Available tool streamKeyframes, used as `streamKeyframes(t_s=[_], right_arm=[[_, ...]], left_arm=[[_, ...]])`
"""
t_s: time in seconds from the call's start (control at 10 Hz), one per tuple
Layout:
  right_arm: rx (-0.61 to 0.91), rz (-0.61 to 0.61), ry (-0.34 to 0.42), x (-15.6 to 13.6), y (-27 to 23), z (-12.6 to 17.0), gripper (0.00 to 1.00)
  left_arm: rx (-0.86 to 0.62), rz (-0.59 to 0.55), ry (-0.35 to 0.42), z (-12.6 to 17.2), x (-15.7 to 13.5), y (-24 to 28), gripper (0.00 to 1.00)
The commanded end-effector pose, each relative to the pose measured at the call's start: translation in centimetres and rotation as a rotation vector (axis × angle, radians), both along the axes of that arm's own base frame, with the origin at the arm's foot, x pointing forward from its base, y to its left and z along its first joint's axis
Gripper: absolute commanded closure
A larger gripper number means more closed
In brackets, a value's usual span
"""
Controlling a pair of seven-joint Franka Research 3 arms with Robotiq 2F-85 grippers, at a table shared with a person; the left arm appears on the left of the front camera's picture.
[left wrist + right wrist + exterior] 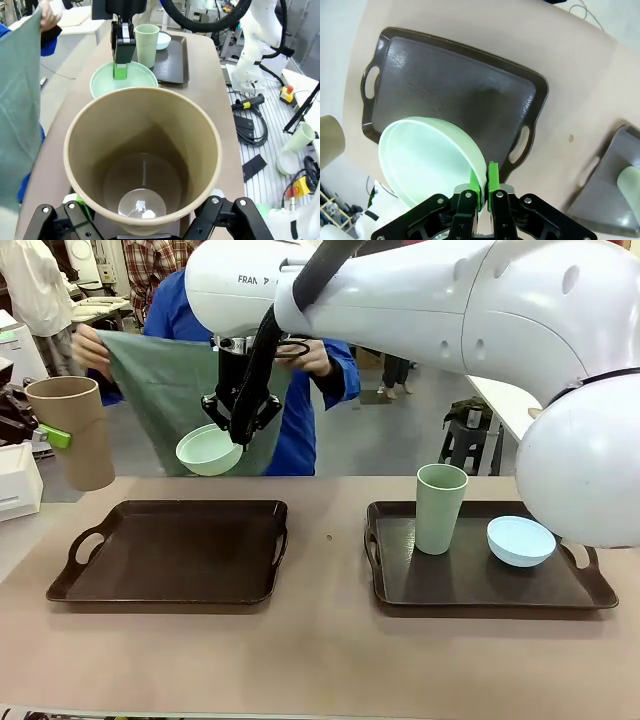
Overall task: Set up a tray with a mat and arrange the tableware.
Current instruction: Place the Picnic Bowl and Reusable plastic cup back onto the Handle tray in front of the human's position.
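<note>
My left gripper (50,435) is shut on the tan cup (75,430), holding it upright in the air beyond the table's left end; the left wrist view looks down into the cup (142,155). My right gripper (238,425) reaches across and is shut on the rim of the mint green bowl (208,452), which hangs above the far edge of the bare left tray (170,550). In the right wrist view, the green pads (492,180) pinch the bowl's (430,160) rim above that tray (455,95). Behind the bowl, a person holds up a green mat (160,390).
The right tray (470,585) carries a sage green cup (441,508) and a pale blue bowl (520,540). A white box (18,480) stands at the table's far left. My right arm's big white links fill the upper right of the front view.
</note>
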State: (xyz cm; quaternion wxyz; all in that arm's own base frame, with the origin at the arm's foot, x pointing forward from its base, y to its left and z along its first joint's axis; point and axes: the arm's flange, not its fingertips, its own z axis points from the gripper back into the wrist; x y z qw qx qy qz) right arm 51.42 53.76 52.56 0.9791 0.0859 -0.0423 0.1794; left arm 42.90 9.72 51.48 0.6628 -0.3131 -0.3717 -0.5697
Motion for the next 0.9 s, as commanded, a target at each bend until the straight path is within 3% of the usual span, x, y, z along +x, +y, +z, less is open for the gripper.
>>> streamKeyframes(t_s=[0.0, 0.8], right_arm=[[0.009, 0.001, -0.01, 0.16, 0.39, 0.35, 0.91], [0.009, 0.001, -0.01, 0.16, 0.39, 0.35, 0.91]], left_arm=[[0.006, -0.004, -0.009, 0.19, 0.19, 0.02, 1.0], [0.006, -0.004, -0.009, 0.19, 0.19, 0.02, 1.0]])
